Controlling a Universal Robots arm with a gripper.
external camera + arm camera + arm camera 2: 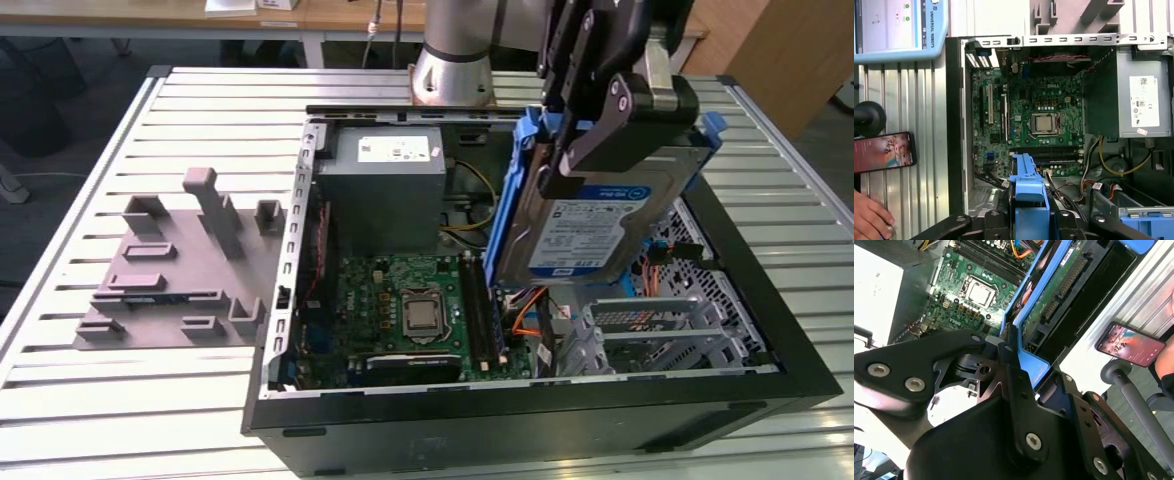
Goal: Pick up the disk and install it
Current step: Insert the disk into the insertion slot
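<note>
disk (594,225) gripped by fingers (607,140), upright over open case (534,420); drive cage (661,335) below.

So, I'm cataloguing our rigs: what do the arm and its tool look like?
In the exterior view the arm is a smooth silver-grey cylinder. The tool is matte black, built of flat linkage plates with rounded ends, joined by round silver screws, as the second wrist view shows.
</note>
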